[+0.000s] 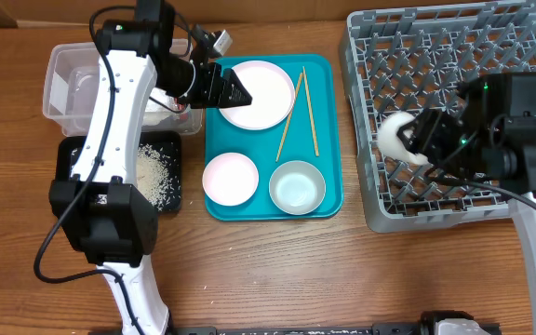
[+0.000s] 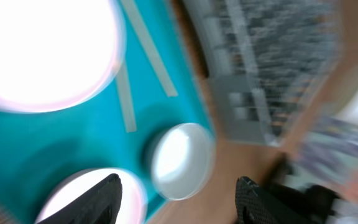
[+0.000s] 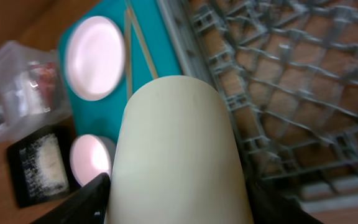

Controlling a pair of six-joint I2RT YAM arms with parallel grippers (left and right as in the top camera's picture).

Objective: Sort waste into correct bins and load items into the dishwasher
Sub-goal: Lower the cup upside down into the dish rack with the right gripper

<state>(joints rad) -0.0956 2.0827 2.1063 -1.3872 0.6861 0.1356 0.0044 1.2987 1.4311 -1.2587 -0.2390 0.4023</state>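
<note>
The right gripper (image 1: 415, 141) grips the small white cup (image 1: 395, 136) above the left side of the dish rack (image 1: 417, 56). The cup's long axis points left toward the teal tray (image 1: 328, 177), so this arm is nearer for placing it. The left gripper (image 1: 246, 92) hangs wide and empty over the plate (image 1: 275, 93).

left arm (image 1: 110, 112): white shells, black boxy joints, a black cable (image 1: 52, 244) looping alongside. right arm (image 1: 515, 121): black housings, small green lights (image 1: 462, 141), white lower link.

No legible text, label or number in any view (print on the snack wrapper (image 3: 40, 79) in the clear tub (image 3: 5, 62) is blurred).
</note>
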